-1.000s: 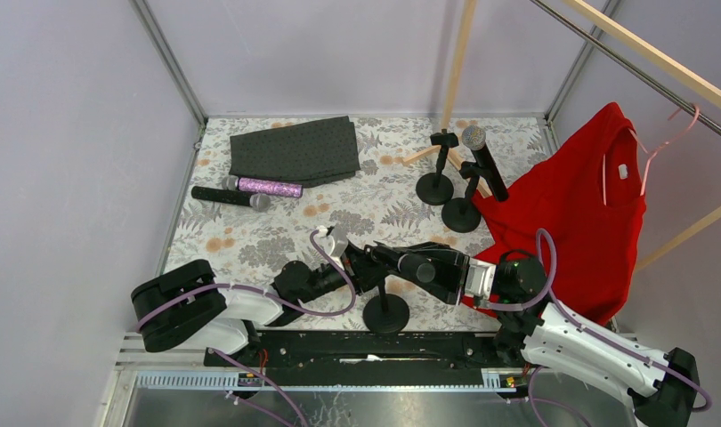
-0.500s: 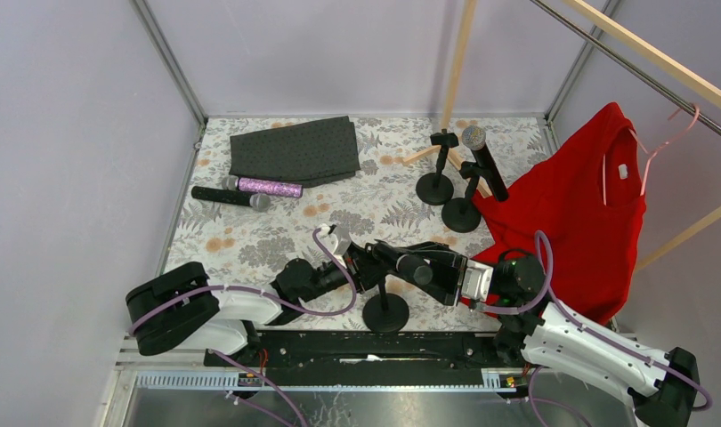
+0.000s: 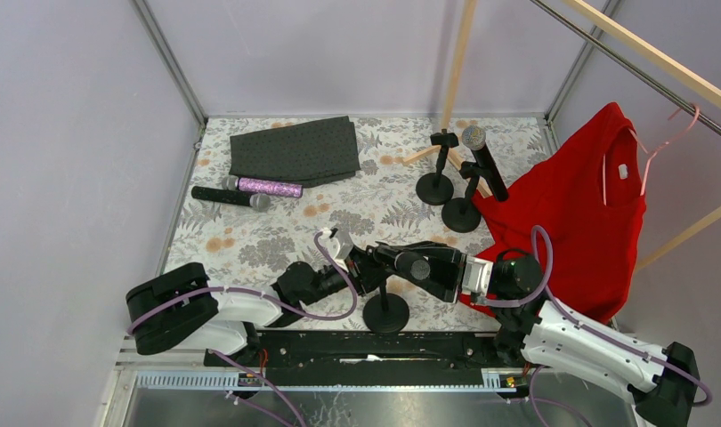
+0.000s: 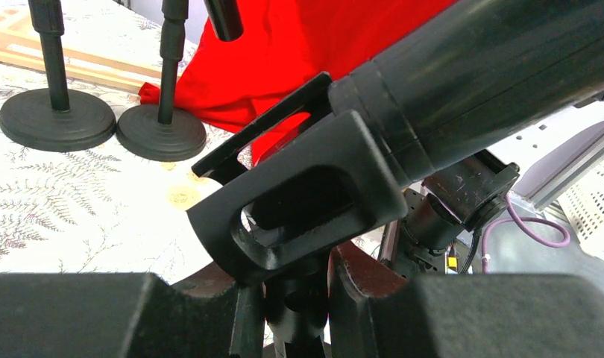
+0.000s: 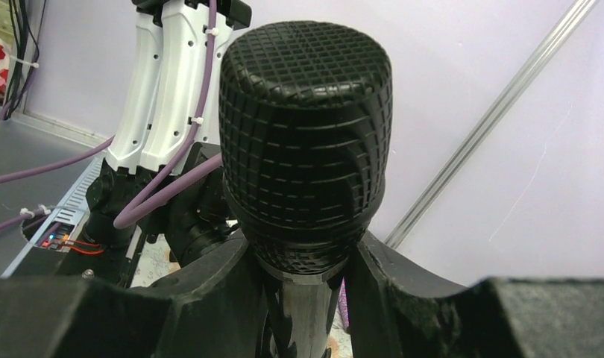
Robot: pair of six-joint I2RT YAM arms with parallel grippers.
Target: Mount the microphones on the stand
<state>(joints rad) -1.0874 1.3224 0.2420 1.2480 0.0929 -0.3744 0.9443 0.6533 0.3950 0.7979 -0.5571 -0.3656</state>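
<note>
My right gripper (image 3: 403,259) is shut on a black microphone (image 3: 418,266), just below its mesh head (image 5: 306,127); it also shows in the right wrist view (image 5: 306,302). The microphone's body (image 4: 493,74) lies slanted in the black clip (image 4: 299,198) of the near stand (image 3: 385,314). My left gripper (image 3: 371,273) is shut on that stand's post (image 4: 299,317), just under the clip. A second black microphone (image 3: 484,160) sits in a stand at the back right. A black microphone (image 3: 230,197) and a purple glitter one (image 3: 266,188) lie at the back left.
An empty stand (image 3: 436,182) is beside the loaded stand's base (image 3: 462,215). A red shirt (image 3: 579,213) on a pink hanger hangs at the right, over wooden rails. A folded dark cloth (image 3: 295,149) lies at the back left. Grey walls enclose the floral table (image 3: 250,245).
My right arm has shifted slightly left, carrying the black microphone a little further along the near stand's clip. My left gripper has stayed on the post.
</note>
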